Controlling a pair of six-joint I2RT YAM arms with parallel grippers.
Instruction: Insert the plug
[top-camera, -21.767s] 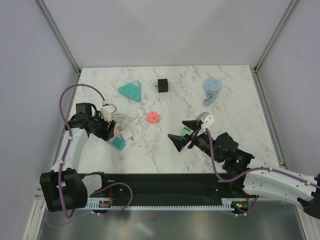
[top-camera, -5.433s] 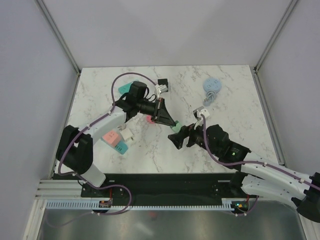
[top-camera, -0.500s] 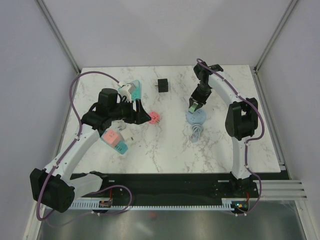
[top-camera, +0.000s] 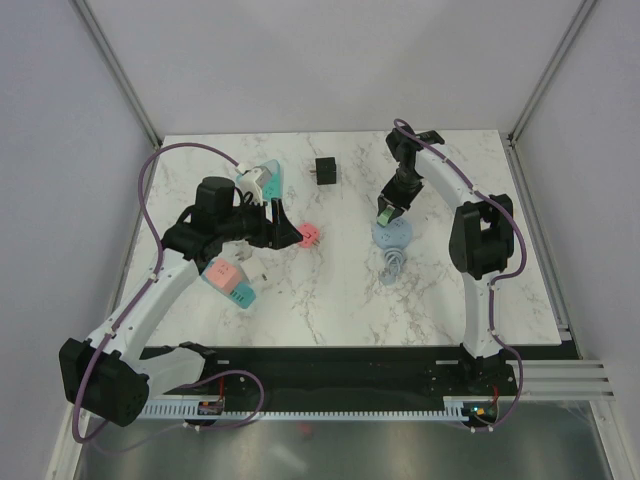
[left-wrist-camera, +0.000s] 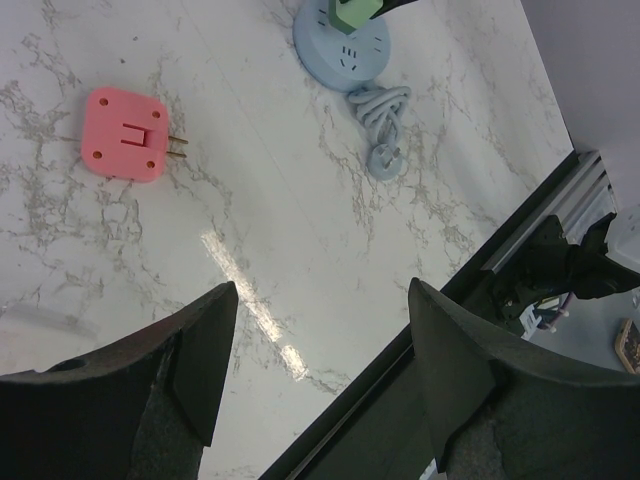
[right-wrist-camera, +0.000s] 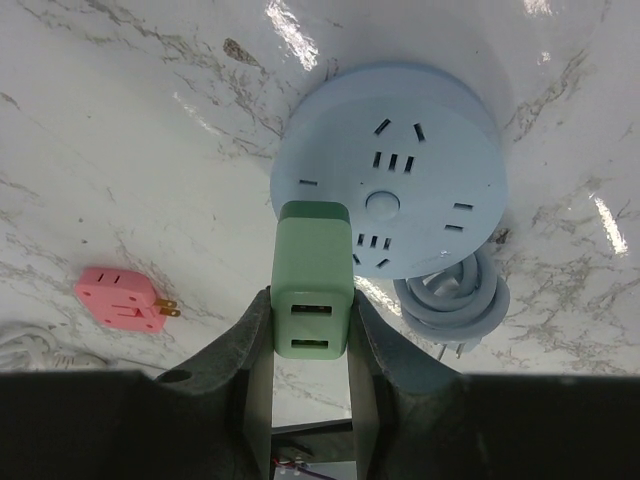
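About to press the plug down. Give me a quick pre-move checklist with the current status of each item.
1. Right gripper clamped on green plug: ok.
2. Plug over blue round socket: ok, near its edge.
3. Pins lined up with slots: cannot tell, underside hidden.
4. Coiled cord clear of the plug: ok, beside it.
5. Left gripper open and away from the socket: ok.
6. Pink adapter clear of the socket: ok.

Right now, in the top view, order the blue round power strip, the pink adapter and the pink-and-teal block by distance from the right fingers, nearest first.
1. Blue round power strip, right by the fingers and their green plug.
2. Pink adapter, mid-table, to the left.
3. Pink-and-teal block, far left, toward the near edge.
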